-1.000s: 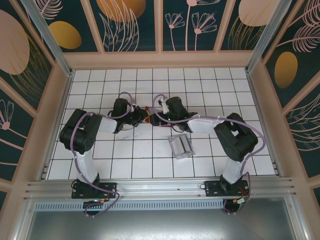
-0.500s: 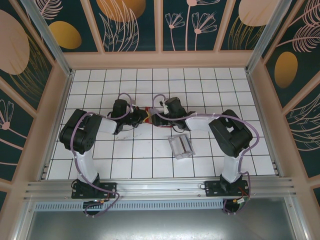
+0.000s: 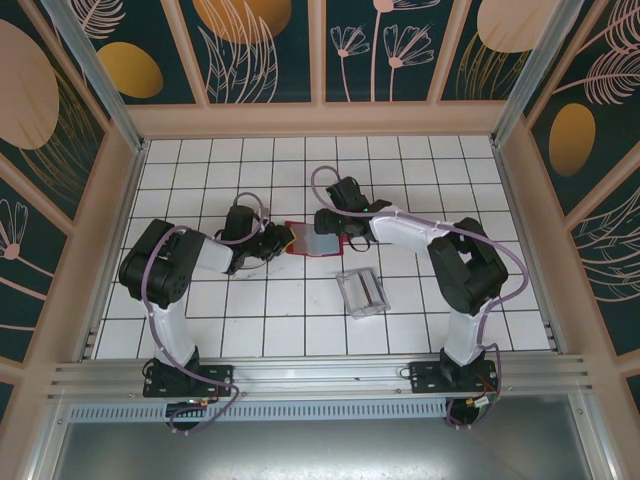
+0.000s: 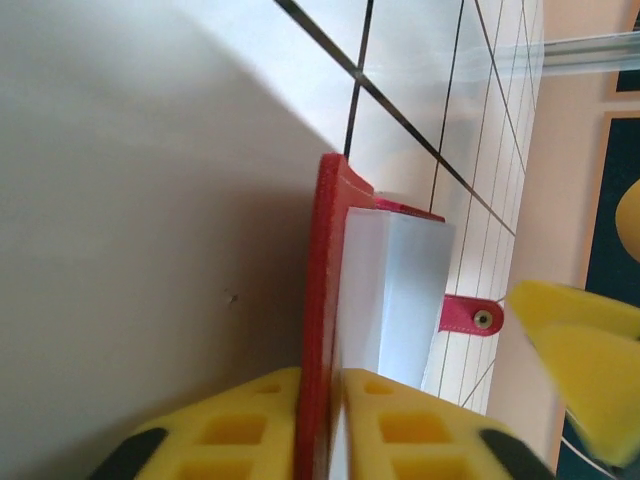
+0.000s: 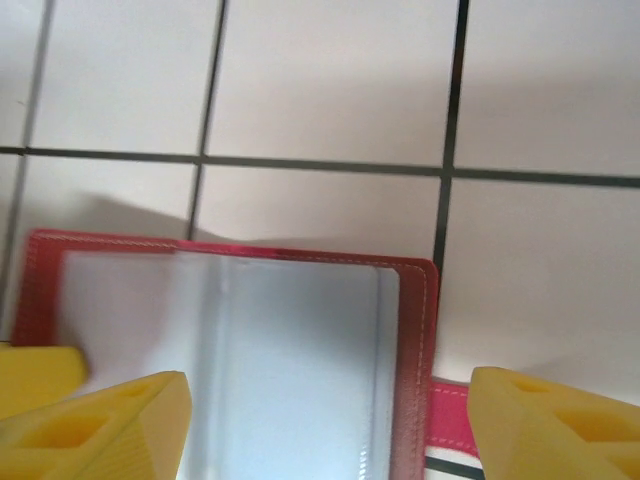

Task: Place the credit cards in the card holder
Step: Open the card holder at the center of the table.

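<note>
A red card holder (image 3: 312,240) lies open near the middle of a white tiled tabletop (image 3: 200,160), its pale grey-blue inside facing up, between two black robot arms. The left fingers (image 4: 250,420), yellow, stand narrow and pinch the holder's edge, with the red cover sandwiched between them. The right fingers (image 5: 110,420) are spread wide above the open face, one to each side, holding nothing. Whether the pale panel is bare lining or a credit card already in its sleeve cannot be told. The likely trouble is that the pinch is thin and sits at the very edge, so any slackening could let the cover slip out and flop shut, or slide on the smooth tile. The right fingers, coming lower, might also catch the small clasp tab (image 4: 472,316) and drag the holder askew. A clear acrylic tray (image 3: 362,292) sits nearer the arm bases, apart from the holder. The walls (image 3: 260,40) are dark teal panels with peach and gold plant shapes, framed in pale peach.
</note>
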